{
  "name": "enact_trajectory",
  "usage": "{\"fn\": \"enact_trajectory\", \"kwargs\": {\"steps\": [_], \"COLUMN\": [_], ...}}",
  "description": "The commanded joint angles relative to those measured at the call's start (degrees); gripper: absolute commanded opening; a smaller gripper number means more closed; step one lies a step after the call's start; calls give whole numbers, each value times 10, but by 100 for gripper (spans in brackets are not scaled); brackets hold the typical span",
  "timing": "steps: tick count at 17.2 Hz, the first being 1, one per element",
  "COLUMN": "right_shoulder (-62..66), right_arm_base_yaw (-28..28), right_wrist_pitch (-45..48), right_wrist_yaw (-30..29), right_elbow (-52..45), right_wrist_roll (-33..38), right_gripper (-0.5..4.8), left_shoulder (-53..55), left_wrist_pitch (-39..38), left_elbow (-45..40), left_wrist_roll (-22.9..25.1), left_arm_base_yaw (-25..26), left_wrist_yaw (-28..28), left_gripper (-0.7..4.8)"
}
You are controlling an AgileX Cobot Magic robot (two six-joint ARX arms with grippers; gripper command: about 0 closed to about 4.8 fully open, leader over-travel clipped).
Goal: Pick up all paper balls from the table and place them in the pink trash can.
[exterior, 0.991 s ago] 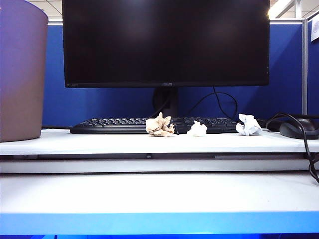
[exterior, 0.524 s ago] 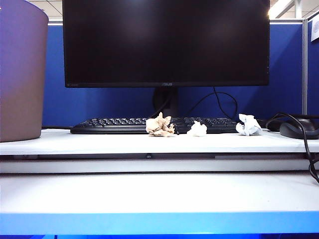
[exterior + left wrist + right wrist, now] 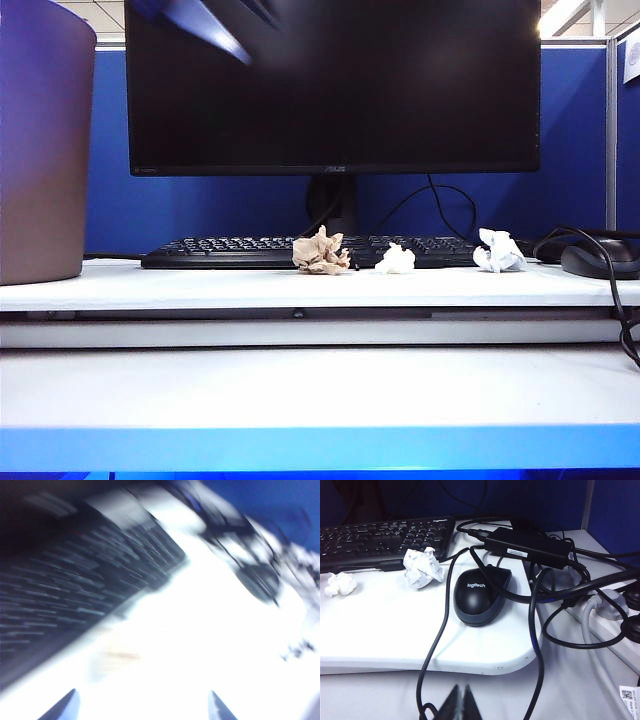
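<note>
Three paper balls lie on the raised shelf of the table (image 3: 300, 390), in front of the keyboard: a tan one (image 3: 321, 252), a small white one (image 3: 396, 260) and a larger white one (image 3: 498, 252). The pink trash can (image 3: 40, 150) stands at the shelf's far left. My left gripper (image 3: 144, 706) is open above the shelf, its fingertips wide apart with nothing between them; its view is badly blurred, with a faint tan smear (image 3: 117, 655) ahead. In the exterior view it is a blurred streak (image 3: 205, 28) high up. My right gripper (image 3: 462, 702) is shut and empty, low over the table, short of the white balls (image 3: 422, 568) (image 3: 341, 584).
A black monitor (image 3: 330, 85) and keyboard (image 3: 250, 250) fill the back of the shelf. On the right are a black mouse (image 3: 481, 596), a power adapter (image 3: 527, 545), tangled cables (image 3: 540, 630) and a power strip (image 3: 615, 615). A cable loop hangs beside my right fingertips.
A blurred streak of the left arm has swept into the exterior view at the top left, in front of the monitor. The three paper balls and the right arm have not moved.
</note>
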Motion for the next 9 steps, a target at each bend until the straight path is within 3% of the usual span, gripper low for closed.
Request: {"fn": "enact_trajectory", "kwargs": {"steps": [1, 6, 9], "right_shoulder": [-1, -1, -1], "right_arm_base_yaw": [0, 0, 0], "right_wrist_pitch": [8, 8, 8], "right_wrist_yaw": [2, 1, 1], "right_elbow": [-1, -1, -1], "right_wrist_roll": [-2, -2, -2], "right_gripper": [-5, -5, -5], "left_shoulder": [65, 138, 164], "left_wrist_pitch": [34, 52, 64], "left_elbow": [1, 1, 1], "left_wrist_roll": [0, -2, 1], "left_arm_base_yaw": [-29, -38, -38], "left_wrist_yaw": [11, 13, -20], "left_gripper": [333, 333, 333]}}
